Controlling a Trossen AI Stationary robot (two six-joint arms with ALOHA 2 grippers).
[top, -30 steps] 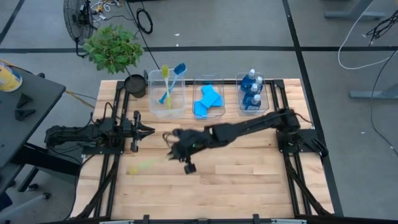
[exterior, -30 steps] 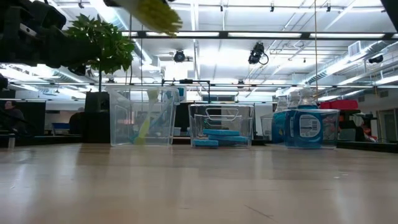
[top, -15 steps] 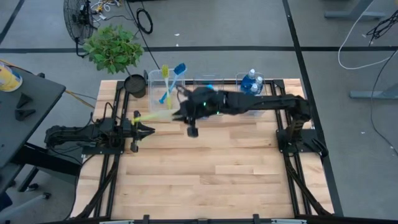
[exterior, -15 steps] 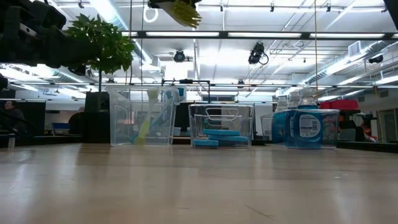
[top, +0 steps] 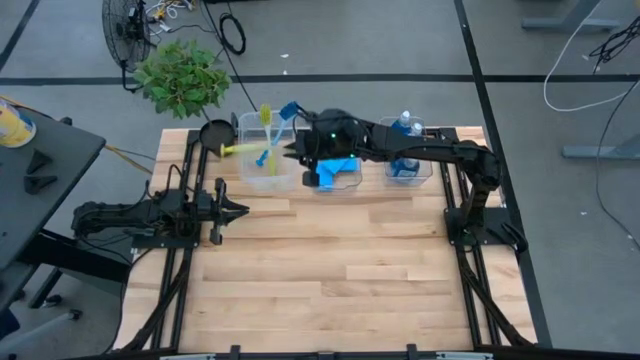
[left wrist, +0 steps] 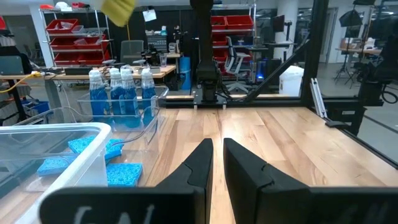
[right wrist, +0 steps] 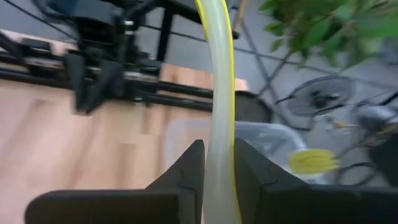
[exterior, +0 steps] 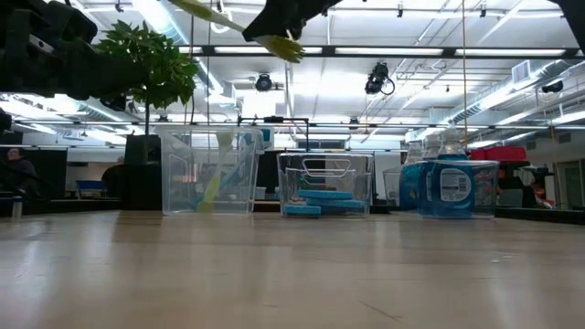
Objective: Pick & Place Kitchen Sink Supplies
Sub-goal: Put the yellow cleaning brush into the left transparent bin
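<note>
My right gripper (top: 298, 152) (right wrist: 217, 146) is shut on a yellow-green long-handled brush (top: 250, 150), high above the left clear bin (top: 243, 165). The brush sticks out toward the table's left, over the bin. In that bin a second yellow-green brush (top: 266, 115) and a blue brush (top: 289, 110) lean on the walls. Blue sponges (top: 340, 168) lie in the middle bin. Blue bottles (top: 405, 150) stand in the right bin. My left gripper (top: 238, 210) (left wrist: 216, 144) is shut and empty, raised at the table's left. My right gripper pinches the brush's pale handle (right wrist: 219, 124) between its two fingers, which lie across it. The handle runs on beyond the fingertips toward the table's left. The brush is lifted clear, roughly level; a yellow-green end (exterior: 283, 46) shows just under the gripper in the low view.
A leafy potted plant (top: 185, 78) and its dark pot (top: 215, 135) stand just left of the left bin. The three bins line the table's far edge. The bare wooden tabletop (top: 340, 270) spreads from the bins to the near edge.
My right gripper has gone from the table's middle toward the far edge and up, carrying the brush. The brush, which hung over the left-middle of the table, now stands high over the left bin, still pointing left.
</note>
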